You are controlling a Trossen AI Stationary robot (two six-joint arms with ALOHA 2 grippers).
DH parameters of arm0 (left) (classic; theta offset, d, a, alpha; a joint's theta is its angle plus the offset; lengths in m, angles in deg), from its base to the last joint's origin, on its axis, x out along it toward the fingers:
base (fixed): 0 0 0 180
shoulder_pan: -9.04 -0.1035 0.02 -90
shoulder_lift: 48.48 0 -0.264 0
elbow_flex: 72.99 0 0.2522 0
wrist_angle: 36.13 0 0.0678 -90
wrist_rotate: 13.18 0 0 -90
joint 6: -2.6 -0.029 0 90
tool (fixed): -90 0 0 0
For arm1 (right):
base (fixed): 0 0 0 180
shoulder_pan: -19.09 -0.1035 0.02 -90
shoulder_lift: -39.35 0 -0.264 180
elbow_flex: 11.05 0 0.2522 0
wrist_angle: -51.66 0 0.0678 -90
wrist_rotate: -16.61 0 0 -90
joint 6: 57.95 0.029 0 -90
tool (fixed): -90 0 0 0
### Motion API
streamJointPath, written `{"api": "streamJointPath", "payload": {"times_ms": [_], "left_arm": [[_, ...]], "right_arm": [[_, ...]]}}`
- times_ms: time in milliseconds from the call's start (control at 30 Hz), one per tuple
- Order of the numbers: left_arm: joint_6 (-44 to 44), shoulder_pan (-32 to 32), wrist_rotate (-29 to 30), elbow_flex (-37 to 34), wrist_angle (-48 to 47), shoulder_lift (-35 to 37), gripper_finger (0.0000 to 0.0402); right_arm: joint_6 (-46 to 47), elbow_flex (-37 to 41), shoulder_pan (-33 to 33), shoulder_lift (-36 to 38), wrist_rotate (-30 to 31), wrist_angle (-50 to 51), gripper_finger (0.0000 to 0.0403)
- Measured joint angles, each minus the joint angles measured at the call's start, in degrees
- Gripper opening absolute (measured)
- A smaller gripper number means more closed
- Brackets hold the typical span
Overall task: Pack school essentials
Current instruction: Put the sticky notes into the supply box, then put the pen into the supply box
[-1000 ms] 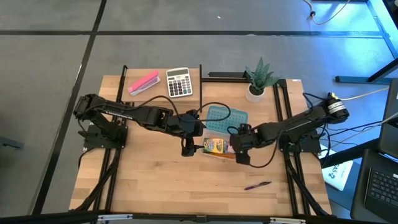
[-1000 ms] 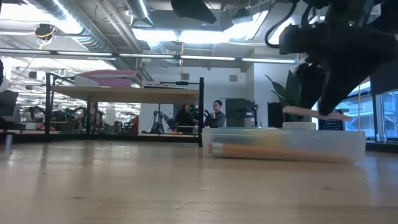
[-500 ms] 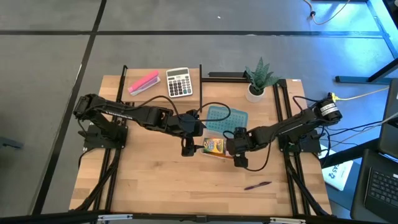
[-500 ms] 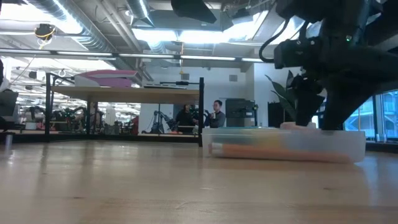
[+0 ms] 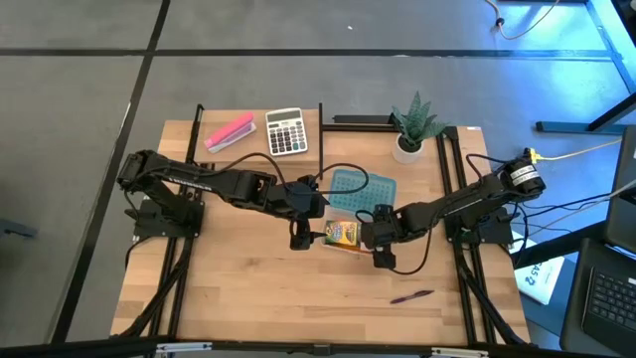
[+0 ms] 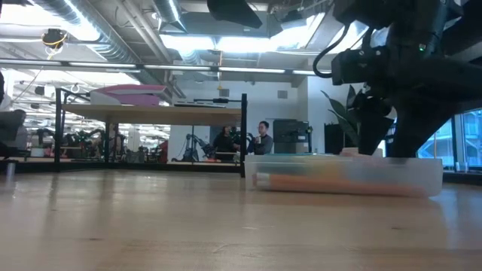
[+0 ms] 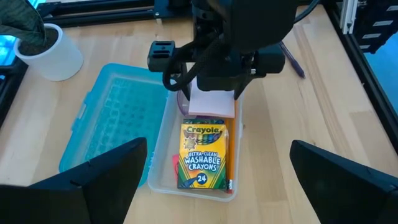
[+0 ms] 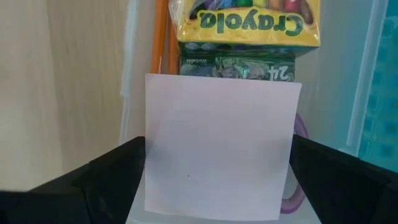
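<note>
A clear box [image 7: 163,149] sits mid-table and holds the yellow-green crayon box [image 7: 202,155], two orange pencils [image 7: 228,163], a tiny red eraser [image 7: 176,163] and the purple scissors handle [image 8: 299,186]. My right gripper [image 5: 381,242] is over the box's right end, shut on the square pink notepad [image 8: 221,146]. My left gripper [image 5: 298,235] hangs open beside the box's left end and touches nothing. The purple pen [image 5: 410,296] lies flat on the table nearer the front edge. My right gripper pinches the pink notepad between its two fingers [image 8: 118,174] by two opposite side edges [image 8: 149,149], coming from above and pointing down. The pad lies flat and level, down in the box [image 6: 346,177] over the scissors and next to the crayon box.
The blue lid [image 5: 356,189] lies flat just behind the box. A grey calculator [image 5: 286,131] and a long pink block [image 5: 230,132] rest near the far left edge, a potted plant [image 5: 412,124] at far right. Bare wood stretches across the front of the table.
My right gripper moved a little toward the table's left and down, bringing the tilted, raised notepad level and down into the box. For the last half second it has kept still.
</note>
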Motion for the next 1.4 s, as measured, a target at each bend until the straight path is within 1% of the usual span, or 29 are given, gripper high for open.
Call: {"api": "streamJointPath", "payload": {"times_ms": [167, 367, 500, 600, 700, 800, 900, 1000, 1100, 1200, 1400], "left_arm": [[0.0, 0.01, 0.0, 0.0, 0.0, 0.0, 0.039], [0.0, 0.01, 0.0, 0.0, 0.01, 0.0, 0.039], [0.0, 0.01, 0.01, 0.0, 0.01, 0.0, 0.039], [0.0, 0.02, 0.02, 0.0, 0.0, 0.0, 0.039], [0.0, 0.02, 0.0, 0.0, 0.0, 0.0, 0.039], [0.0, 0.01, 0.0, 0.0, 0.02, 0.0, 0.039], [0.0, 0.01, 0.0, 0.0, 0.02, 0.0, 0.039], [0.0, 0.01, 0.0, 0.0, 0.01, 0.0, 0.039], [0.0, 0.0, 0.0, 0.0, 0.0, 0.0, 0.039], [0.0, 0.02, 0.01, 0.0, 0.02, 0.0, 0.039], [0.0, 0.0, 0.02, 0.0, 0.0, 0.0, 0.039]], "right_arm": [[-0.05, 0.0, 0.58, 0.0, 0.0, -1.09, 0.0385], [-0.56, 0.0, 1.51, 0.0, -0.03, -1.29, 0.0398], [-3.45, 0.0, 1.51, 0.0, -2.69, -1.42, 0.0399], [-4.24, 0.02, 1.51, 0.24, -3.06, -1.44, 0.0399], [-0.76, 0.01, 1.51, 1.02, -3.66, -1.71, 0.0399], [3.32, 0.01, 1.51, 2.49, -6.19, -1.18, 0.0399], [4.31, 0.0, 1.51, 4.62, -9.19, -0.17, 0.0399], [5.99, 0.0, 1.29, 7.11, -10.66, 0.04, 0.0399], [7.62, 0.02, -0.49, 9.83, -11.93, -0.93, 0.0399], [8.11, 0.0, -3.69, 11.78, -12.7, -2.1, 0.0399], [12.66, 0.0, -11.95, 13.07, -13.17, -1.6, 0.0399]]}}
